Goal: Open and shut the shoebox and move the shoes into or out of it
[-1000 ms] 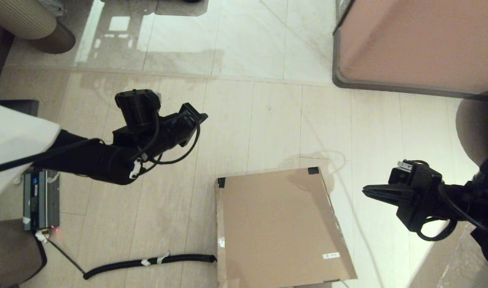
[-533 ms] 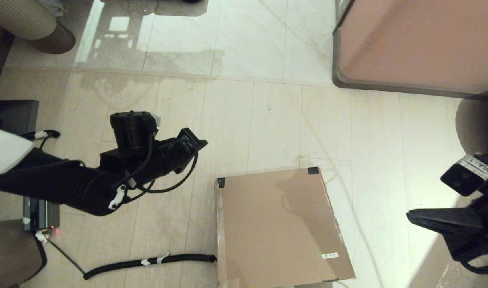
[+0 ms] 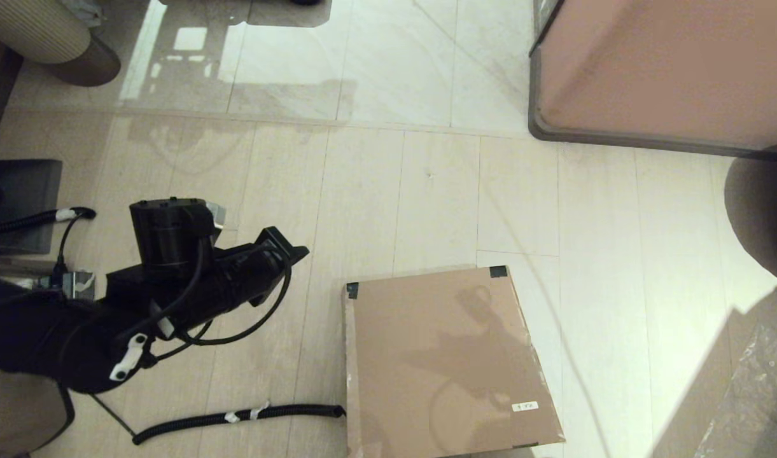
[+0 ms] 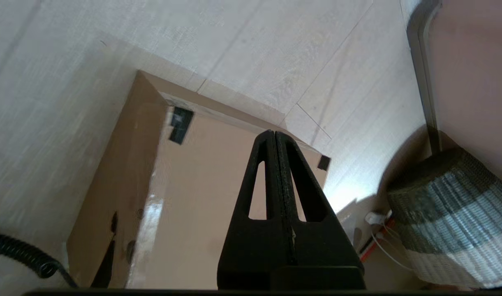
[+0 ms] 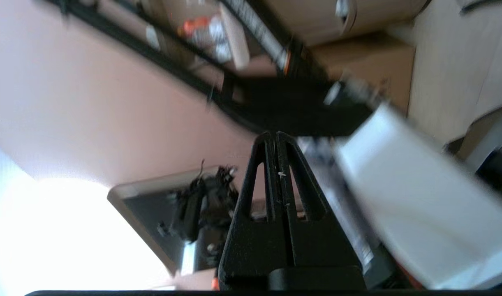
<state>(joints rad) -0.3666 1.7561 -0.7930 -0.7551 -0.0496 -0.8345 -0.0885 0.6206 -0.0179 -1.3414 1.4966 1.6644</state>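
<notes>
The brown cardboard shoebox (image 3: 445,362) lies on the floor with its flip lid down, dark tape at two far corners and a small white label near its front right. It also fills the left wrist view as the shoebox (image 4: 201,213). My left gripper (image 3: 293,245) hangs to the left of the box, apart from it, shut and empty; its left gripper (image 4: 274,133) tips meet. My right gripper (image 5: 274,135) is shut and empty, out of the head view, pointing away from the box. The shoes are hidden.
A large pinkish-brown cabinet (image 3: 668,70) with a grey rim stands at the far right. A black corrugated cable (image 3: 235,416) lies on the floor left of the box. A ribbed round bin (image 4: 452,222) stands beyond the box. Pale floor tiles lie ahead.
My left arm has drawn back toward the near left. My right arm has swung off to the right and left the head view. The box has not moved.
</notes>
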